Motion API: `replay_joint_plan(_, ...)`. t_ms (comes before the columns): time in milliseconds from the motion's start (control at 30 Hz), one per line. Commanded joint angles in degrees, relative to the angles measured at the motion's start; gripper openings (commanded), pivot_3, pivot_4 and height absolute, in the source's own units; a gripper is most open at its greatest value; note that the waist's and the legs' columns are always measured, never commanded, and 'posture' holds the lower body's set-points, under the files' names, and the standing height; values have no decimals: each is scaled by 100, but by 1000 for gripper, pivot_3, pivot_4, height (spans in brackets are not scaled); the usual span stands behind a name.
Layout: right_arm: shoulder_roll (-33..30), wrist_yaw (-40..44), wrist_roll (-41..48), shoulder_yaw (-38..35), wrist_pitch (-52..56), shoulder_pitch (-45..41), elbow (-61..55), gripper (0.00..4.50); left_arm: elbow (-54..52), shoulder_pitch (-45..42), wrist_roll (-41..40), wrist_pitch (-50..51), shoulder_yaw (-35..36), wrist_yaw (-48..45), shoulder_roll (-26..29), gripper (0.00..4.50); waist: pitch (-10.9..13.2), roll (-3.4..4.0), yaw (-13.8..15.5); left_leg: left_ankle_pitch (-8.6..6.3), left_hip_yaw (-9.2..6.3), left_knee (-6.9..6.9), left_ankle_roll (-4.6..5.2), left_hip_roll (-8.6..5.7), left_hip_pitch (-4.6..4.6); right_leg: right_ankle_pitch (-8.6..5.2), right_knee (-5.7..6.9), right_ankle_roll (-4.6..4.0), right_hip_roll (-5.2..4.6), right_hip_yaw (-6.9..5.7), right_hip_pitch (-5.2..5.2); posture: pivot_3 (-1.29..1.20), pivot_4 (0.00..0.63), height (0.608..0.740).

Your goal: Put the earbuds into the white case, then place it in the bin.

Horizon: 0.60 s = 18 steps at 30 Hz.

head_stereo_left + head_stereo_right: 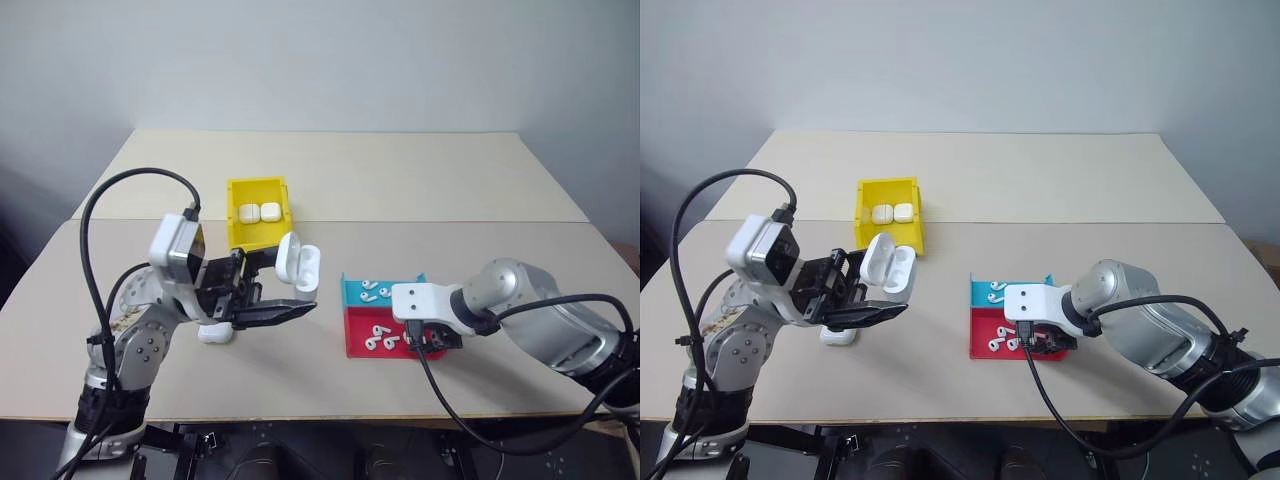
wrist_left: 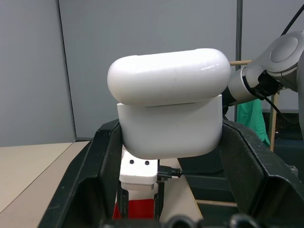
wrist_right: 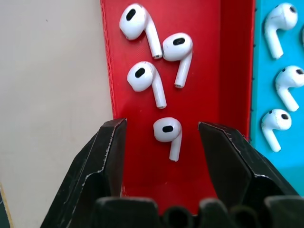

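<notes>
My left gripper (image 1: 285, 285) is shut on the white case (image 1: 298, 262) and holds it above the table with its lid flipped open; both fingers (image 2: 102, 156) clamp the case (image 2: 171, 123) by its sides. Over the red tray (image 1: 357, 346) my right gripper (image 3: 161, 128) points down and is open. One earbud (image 3: 168, 135) lies on the tray floor between its fingers, untouched. Three more earbuds (image 3: 142, 78) lie beyond it in the same tray. The yellow bin (image 1: 240, 232) stands behind the left gripper, towards the middle of the table.
Two closed white cases (image 1: 259, 212) lie inside the bin. Another white case (image 1: 214, 333) sits on the table below my left wrist. A teal tray (image 3: 259, 71) with at least four earbuds (image 3: 285, 85) adjoins the red one. Cables hang from both wrists.
</notes>
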Motion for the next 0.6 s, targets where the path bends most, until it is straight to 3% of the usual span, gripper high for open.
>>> replay_joint_plan(33,30,121,-232,20,-20,-133,70,2872,-282,28,-43,-49,58,105,-27,2766,0,0,0,0,-1,1,0,0,0,0,1,0,0,0,0,0,150,740)
replay_joint_plan(533,334,308,-704,36,-325,-9,515,2872,-447,173,-94,-19,120,269,39,2766,-1,1,-3,0,-1,2,0,1,4,0,2,0,1,-2,4,0,150,740)
replay_joint_plan(600,356,319,-708,-2,-352,26,514,2476,-452,176,-99,-11,130,275,51,2766,-1,1,-3,0,-1,2,0,3,4,0,3,0,3,-2,4,0,150,740)
